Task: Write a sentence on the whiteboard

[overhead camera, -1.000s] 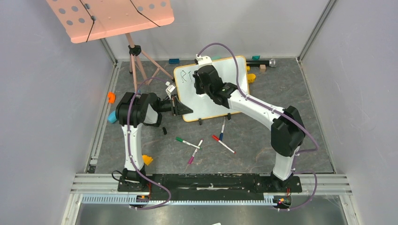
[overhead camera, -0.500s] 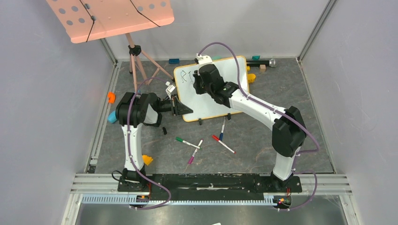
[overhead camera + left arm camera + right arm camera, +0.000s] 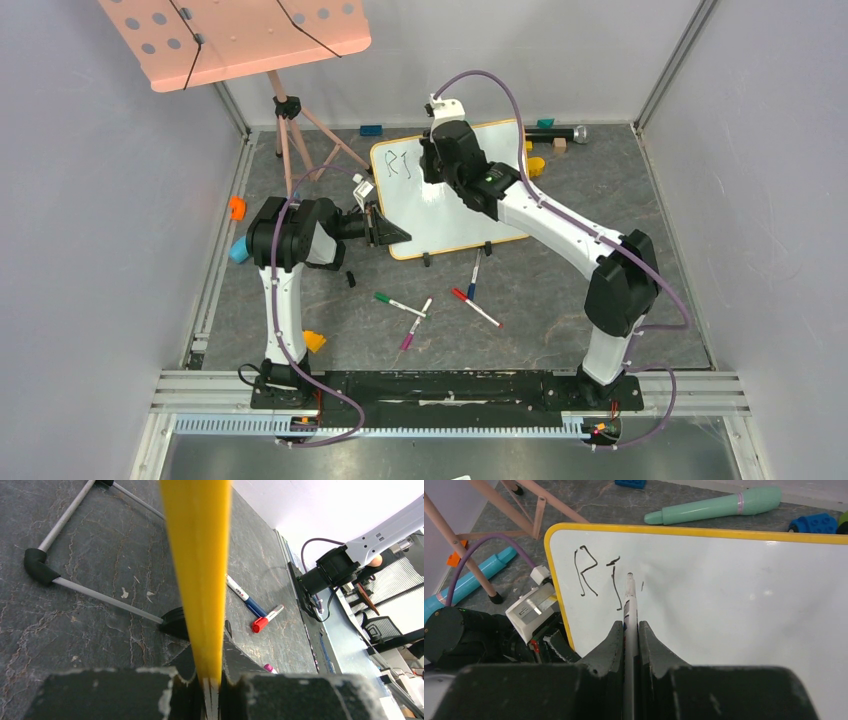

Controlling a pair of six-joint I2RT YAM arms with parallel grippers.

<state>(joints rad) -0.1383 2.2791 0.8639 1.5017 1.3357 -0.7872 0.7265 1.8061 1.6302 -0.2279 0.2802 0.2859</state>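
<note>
the right arm (image 3: 545, 218) hid part of the board (image 3: 430, 225); the tray (image 3: 240, 40) was cut off at top; the board's rim (image 3: 197, 570) was a yellow blur up close.

The dark grey, stone-patterned table (image 3: 650, 220) is carrying the whiteboard (image 3: 440, 225), which is resting on its two black feet (image 3: 425, 260) toward the far edge. In front of it four markers are lying loose: a blue marker (image 3: 474, 274) nearest the board, a red marker (image 3: 476, 308) just beside it, and a green marker (image 3: 399, 304) and a pink marker (image 3: 416, 324) meeting further left. An orange piece (image 3: 236, 207) and a blue tube (image 3: 238, 250) are sitting by the left edge, and a yellow wedge (image 3: 314, 341) is lying nearer the near left corner. A pink stand's legs (image 3: 300, 140) are standing in the far left corner. A blue brick (image 3: 371, 130) and a mint tube (image 3: 714, 507) are lying along the far edge.
</note>
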